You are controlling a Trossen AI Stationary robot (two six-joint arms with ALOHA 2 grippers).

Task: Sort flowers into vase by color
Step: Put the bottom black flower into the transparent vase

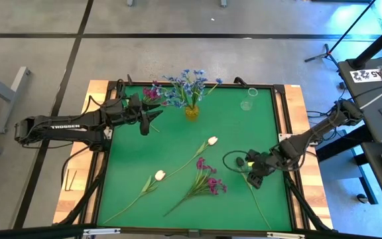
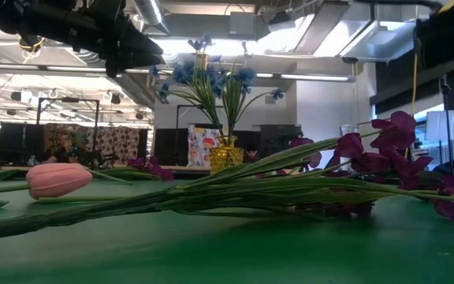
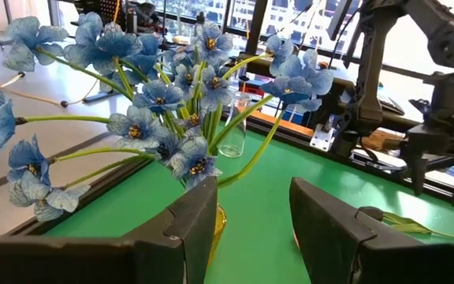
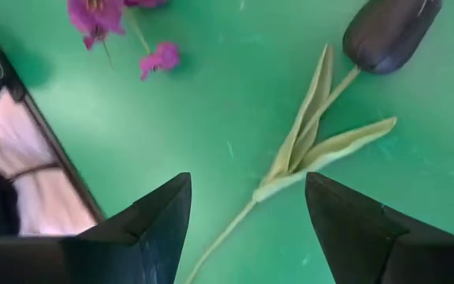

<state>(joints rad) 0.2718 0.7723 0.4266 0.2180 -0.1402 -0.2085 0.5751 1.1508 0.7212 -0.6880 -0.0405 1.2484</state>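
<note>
— Which flower is the right gripper (image 1: 254, 167) lined up on?

— The tulip (image 4: 388, 31) lying by itself on the right side of the green mat (image 1: 178, 199), apart from the two white tulips (image 1: 212, 140) and the magenta spray (image 1: 207, 180) in the middle. Its bud sits just beyond the fingertips, to the left of the claw, and is blackish purple.

— Has it got hold of it?

— No. The fingers stand apart with nothing between them but the flower lying flat on the mat. The stem (image 4: 227, 229) runs lengthwise through the gap, with the leaves (image 4: 314, 134) just ahead.

— So which way does the stem run?

— From the bud off toward the near edge of the table, slightly rightward. The fingers straddle it crosswise, so I'd guess a straight drop and squeeze would catch it.

— And the left gripper (image 1: 150, 114)?

— Open and empty too, hovering just beside the yellow vase (image 1: 191, 113) of blue flowers (image 1: 188, 83) at the far edge. It's well away from that tulip; the right arm is clearly nearer. The clear glass vase (image 1: 249, 99) stands on the far right.
</note>
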